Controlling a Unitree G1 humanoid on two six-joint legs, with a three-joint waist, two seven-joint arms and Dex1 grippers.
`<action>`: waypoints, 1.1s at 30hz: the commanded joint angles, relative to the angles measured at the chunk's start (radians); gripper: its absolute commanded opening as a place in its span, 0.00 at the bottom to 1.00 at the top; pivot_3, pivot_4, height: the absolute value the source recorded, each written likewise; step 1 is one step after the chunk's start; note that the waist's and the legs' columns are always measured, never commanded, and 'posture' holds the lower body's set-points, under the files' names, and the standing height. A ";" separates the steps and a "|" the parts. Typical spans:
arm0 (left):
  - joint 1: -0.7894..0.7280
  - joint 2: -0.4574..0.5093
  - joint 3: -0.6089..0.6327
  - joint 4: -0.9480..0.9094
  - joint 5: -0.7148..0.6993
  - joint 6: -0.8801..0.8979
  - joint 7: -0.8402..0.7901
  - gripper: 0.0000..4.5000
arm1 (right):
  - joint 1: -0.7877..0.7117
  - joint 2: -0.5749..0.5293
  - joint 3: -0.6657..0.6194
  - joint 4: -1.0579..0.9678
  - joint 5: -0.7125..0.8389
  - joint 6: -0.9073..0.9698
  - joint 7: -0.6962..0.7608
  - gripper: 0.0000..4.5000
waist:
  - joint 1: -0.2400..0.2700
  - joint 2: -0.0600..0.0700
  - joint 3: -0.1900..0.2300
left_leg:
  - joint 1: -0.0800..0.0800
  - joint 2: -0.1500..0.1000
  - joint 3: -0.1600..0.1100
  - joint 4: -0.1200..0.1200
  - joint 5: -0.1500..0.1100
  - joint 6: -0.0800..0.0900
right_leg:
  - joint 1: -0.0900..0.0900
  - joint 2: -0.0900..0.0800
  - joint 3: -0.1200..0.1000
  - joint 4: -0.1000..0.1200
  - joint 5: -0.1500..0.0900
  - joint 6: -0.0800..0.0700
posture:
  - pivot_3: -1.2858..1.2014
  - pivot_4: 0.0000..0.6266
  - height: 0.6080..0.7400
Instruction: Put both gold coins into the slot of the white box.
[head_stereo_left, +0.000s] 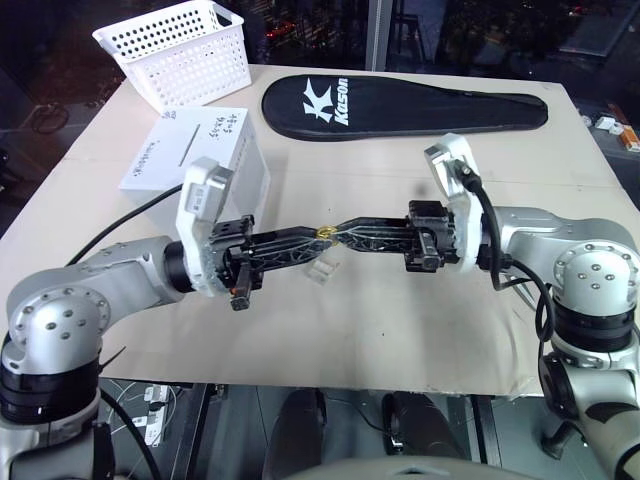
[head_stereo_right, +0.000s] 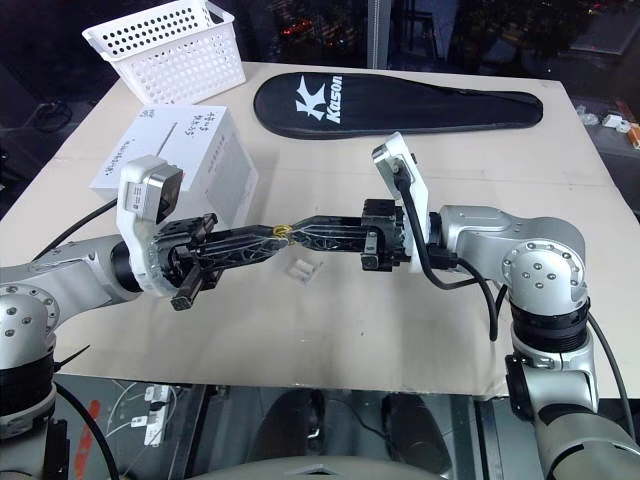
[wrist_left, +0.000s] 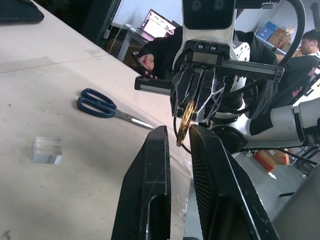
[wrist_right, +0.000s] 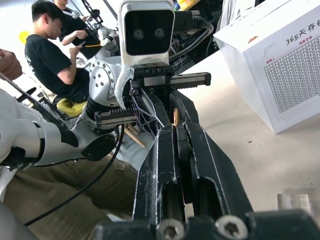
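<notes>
silver-grey arms with round, screw-dotted joints. white housings sit at both wrists, black cables looping from them. left gripper (head_stereo_left: 318, 238) and right gripper (head_stereo_left: 333, 236) have long black ribbed fingers (wrist_left: 150, 190), scuffed pale.
</notes>
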 joint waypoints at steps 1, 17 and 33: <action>-0.008 -0.004 0.026 -0.003 -0.020 -0.021 0.004 0.01 | -0.015 -0.007 -0.005 -0.016 0.029 -0.017 0.005 0.00 | 0.000 0.000 0.000 | 0.000 0.000 0.000 0.000 0.000 0.000 | 0.000 0.000 0.000 0.000 0.000 0.000 | 0.52 0.24 1.00; -0.031 -0.006 0.049 0.002 -0.045 -0.037 0.035 0.00 | 0.011 -0.029 0.005 -0.046 0.013 -0.063 0.054 0.40 | 0.000 0.000 0.000 | 0.000 0.000 0.000 0.000 0.000 0.000 | 0.000 0.000 0.000 0.000 0.000 0.000 | 0.52 0.24 1.00; -0.190 0.238 0.206 0.231 0.157 -0.008 0.533 0.00 | -0.066 -0.171 0.052 -0.069 -0.444 -0.422 0.171 0.68 | 0.002 0.000 0.000 | 0.000 0.000 0.000 0.000 0.000 0.000 | 0.000 0.000 0.000 0.000 0.000 0.000 | 0.52 0.24 1.00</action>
